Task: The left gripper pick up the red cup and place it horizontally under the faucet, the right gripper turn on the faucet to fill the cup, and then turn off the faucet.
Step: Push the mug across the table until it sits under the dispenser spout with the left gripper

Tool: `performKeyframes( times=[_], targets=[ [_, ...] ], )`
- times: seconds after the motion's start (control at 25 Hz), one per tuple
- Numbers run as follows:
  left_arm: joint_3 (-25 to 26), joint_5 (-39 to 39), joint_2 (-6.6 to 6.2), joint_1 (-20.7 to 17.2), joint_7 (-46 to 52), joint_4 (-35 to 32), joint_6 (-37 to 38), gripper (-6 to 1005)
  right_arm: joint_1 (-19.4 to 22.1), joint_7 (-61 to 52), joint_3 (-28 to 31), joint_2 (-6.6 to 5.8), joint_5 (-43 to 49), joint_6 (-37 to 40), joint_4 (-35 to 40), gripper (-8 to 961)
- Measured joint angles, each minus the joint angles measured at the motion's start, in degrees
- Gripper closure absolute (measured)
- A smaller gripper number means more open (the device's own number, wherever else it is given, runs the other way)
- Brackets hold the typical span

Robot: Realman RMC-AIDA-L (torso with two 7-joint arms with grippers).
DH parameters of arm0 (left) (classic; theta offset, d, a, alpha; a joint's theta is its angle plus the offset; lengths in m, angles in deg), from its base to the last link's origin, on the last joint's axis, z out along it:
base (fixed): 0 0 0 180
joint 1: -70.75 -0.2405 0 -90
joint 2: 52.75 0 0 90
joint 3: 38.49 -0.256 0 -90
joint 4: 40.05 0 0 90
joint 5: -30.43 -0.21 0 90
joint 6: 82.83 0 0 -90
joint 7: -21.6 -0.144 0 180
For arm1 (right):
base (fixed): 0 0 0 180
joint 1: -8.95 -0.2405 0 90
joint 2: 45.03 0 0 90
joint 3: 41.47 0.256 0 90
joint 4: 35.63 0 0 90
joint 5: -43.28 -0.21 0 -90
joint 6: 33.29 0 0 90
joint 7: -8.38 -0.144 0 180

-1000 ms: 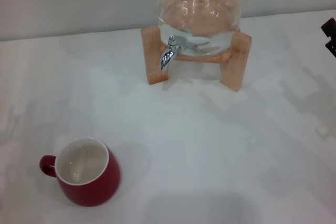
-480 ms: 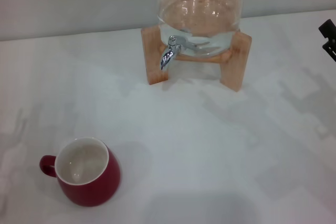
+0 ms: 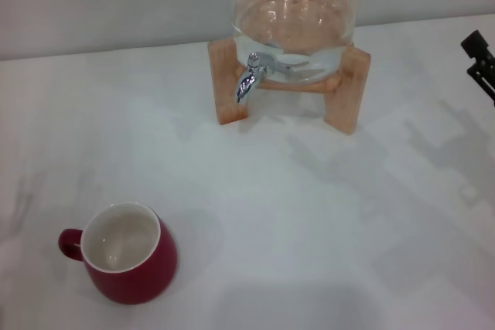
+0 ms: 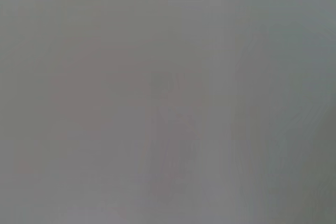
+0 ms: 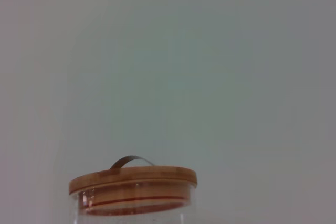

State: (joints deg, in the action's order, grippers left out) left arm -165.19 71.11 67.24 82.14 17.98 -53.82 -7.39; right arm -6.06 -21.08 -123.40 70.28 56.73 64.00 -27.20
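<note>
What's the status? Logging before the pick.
Left gripper out of view. Right gripper at the table's right edge. Red cup upright, untouched, far from faucet. Nothing between them.

We note the red cup (image 3: 130, 259), lower left, as glossy glazed ceramic with a white interior. The faucet (image 3: 249, 79) is polished chrome. The dispenser (image 3: 294, 25) is clear glass on a smooth wooden stand (image 3: 347, 90); the wooden lid (image 5: 133, 180) looks matt. The table (image 3: 325, 222) is matt white.
</note>
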Motion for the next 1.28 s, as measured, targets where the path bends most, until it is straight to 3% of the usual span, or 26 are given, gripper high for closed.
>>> performKeyframes(
  times=[0.8,1.28],
  targets=[
    [-8.4,0.4,0.14,-6.4,0.7,-2.9,0.1,129,0.5,-0.4,-2.1,0.0,0.0,2.6,-0.7,109],
    [-11.8,0.5,0.23,-8.3,0.8,-3.0,0.6,130,0.5,-0.7,-2.8,0.0,0.0,2.7,-1.0,110]
  ],
)
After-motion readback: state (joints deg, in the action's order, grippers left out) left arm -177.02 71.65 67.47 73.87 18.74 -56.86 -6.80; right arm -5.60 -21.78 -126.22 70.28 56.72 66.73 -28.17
